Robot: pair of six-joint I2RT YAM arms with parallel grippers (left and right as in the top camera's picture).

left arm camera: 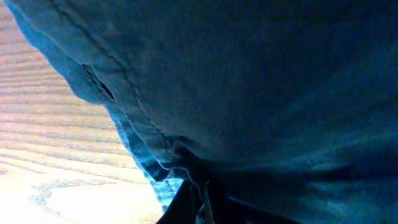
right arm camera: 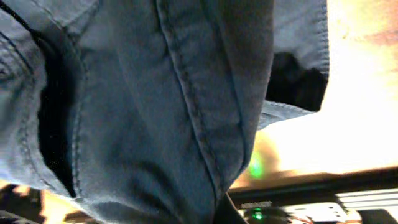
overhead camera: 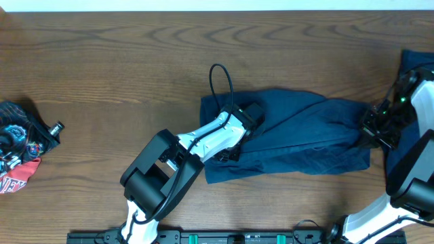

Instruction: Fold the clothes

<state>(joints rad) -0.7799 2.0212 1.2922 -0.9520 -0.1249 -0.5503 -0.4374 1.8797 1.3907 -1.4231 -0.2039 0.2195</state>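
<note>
Overhead view: navy garment [overhead camera: 305, 135] lies spread on the worktop [overhead camera: 122, 61], right of centre, long axis running left to right.
Left end effector [overhead camera: 249, 114]: on the garment's left end, fingers together, pinching cloth.
Right end effector [overhead camera: 371, 129]: at the opposite, right end — likewise closed on a fold.
Coming move: the garment stretches between your two arms, neither nearer — and both end effectors soon let go, leaving it spread.

Two garments [overhead camera: 298, 135] [overhead camera: 415, 62]; two pincers [overhead camera: 252, 115] [overhead camera: 371, 132]; one bundle [overhead camera: 20, 156]
</note>
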